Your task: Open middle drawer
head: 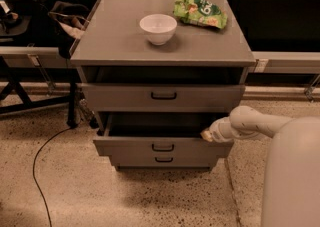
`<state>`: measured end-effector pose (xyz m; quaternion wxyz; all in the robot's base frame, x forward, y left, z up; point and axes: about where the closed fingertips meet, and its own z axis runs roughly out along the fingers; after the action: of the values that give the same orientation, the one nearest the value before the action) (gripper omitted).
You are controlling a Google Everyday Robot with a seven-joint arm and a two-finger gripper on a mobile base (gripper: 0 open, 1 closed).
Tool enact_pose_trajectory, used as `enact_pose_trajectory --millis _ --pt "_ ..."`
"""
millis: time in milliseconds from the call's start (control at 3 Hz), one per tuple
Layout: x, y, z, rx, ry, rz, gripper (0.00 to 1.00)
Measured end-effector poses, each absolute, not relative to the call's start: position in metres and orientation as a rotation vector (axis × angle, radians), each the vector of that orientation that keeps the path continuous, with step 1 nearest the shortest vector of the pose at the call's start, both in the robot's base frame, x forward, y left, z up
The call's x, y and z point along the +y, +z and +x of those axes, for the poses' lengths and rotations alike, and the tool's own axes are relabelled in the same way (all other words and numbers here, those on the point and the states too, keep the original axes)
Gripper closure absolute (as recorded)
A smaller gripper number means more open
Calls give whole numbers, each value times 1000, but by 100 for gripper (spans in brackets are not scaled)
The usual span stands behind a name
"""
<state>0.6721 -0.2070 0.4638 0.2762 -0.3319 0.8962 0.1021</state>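
Note:
The middle drawer (162, 147) is a grey drawer with a small black loop handle (162, 147) at its centre. It stands pulled out from the grey cabinet (100, 51), and its dark inside shows behind the front. My gripper (206, 134) is at the right end of this drawer's top edge, at the tip of my white arm (250, 123), which reaches in from the right. The taller top drawer (163, 95) sits above it, and the narrow bottom drawer (163, 159) sits just below.
A white bowl (158, 28) and a green snack bag (200, 12) lie on the cabinet top. A black cable (40, 161) runs over the speckled floor at the left. A dark stand and bags (60, 16) are at the far left. My white body (292, 176) fills the lower right.

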Motion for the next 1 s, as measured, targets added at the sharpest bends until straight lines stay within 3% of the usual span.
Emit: enact_pose_trajectory --millis 1000 --pt "-214 461 665 2445 262 -834 100"
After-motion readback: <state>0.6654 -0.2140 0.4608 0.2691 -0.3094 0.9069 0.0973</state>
